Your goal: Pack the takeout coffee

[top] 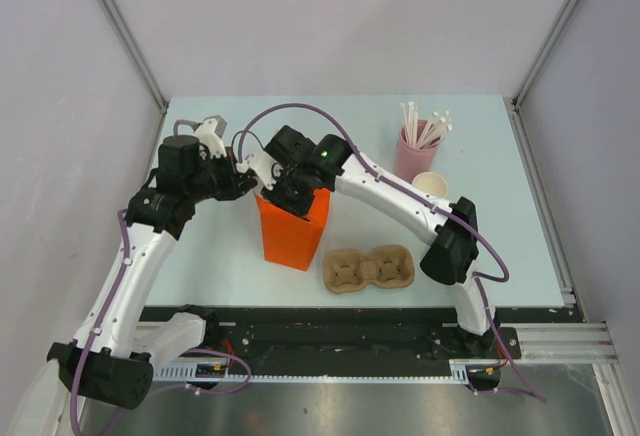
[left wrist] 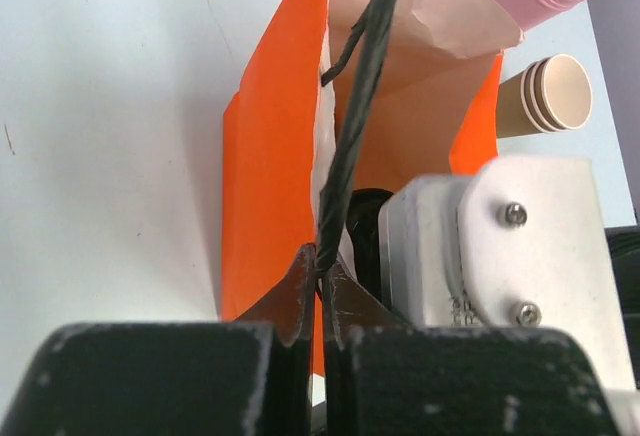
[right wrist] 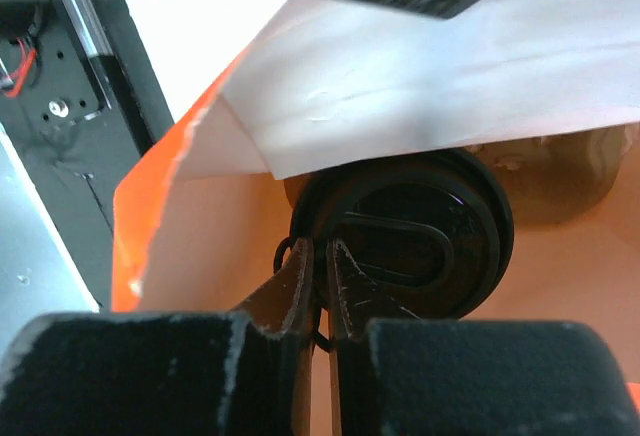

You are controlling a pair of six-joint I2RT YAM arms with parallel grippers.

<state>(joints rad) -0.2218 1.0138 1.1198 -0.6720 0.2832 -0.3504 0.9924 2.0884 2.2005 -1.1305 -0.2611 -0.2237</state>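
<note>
Fingers pinching cords at the orange bag point(left wrist: 270, 186).
The left gripper point(left wrist: 322, 274) is clamping the black handle cord point(left wrist: 360, 106); the right gripper point(right wrist: 322, 261) is squeezing a thin cord loop point(right wrist: 286, 253), the takeout coffee point(right wrist: 420, 226) sitting just beyond its fingertips, inside the bag.

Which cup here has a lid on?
The black-lidded cup inside the orange bag. The stacked cups beside the pink straw holder are open, white insides showing.

We see a matt orange paper bag point(top: 293, 231), its lining creased, with a twisted black cord handle point(left wrist: 360, 106); the takeout coffee point(right wrist: 420, 236) is topped in glossy plastic; the carrier point(top: 368, 269) looks rough pulp.
</note>
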